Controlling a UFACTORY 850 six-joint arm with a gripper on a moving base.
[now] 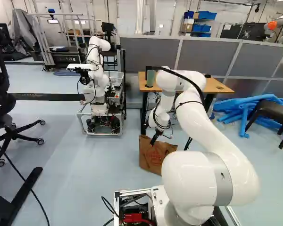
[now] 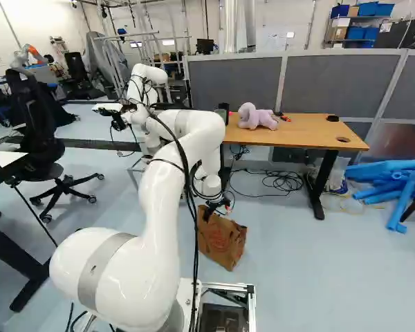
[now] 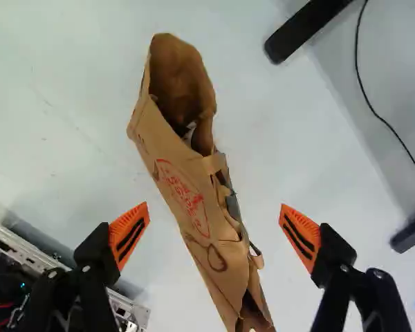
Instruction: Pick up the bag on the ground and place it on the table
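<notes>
My gripper (image 1: 155, 136) hangs low over the brown paper bag (image 1: 152, 154), which stands on the floor beside the table. In the wrist view the gripper (image 3: 215, 232) is wide open, one orange pad on each side of the bag (image 3: 187, 200) with free space between pads and paper. The bag's mouth gapes ahead of the fingers, and its handles lie along the upper edge. The wooden table (image 2: 297, 135) carries a purple plush toy (image 2: 257, 117).
Another robot (image 1: 98, 84) stands on a wheeled frame left of the table. The table's black leg (image 2: 314, 190) and cables (image 2: 273, 181) are near the bag. Blue foam tubes (image 1: 254, 110) and an office chair (image 1: 12, 117) lie farther out.
</notes>
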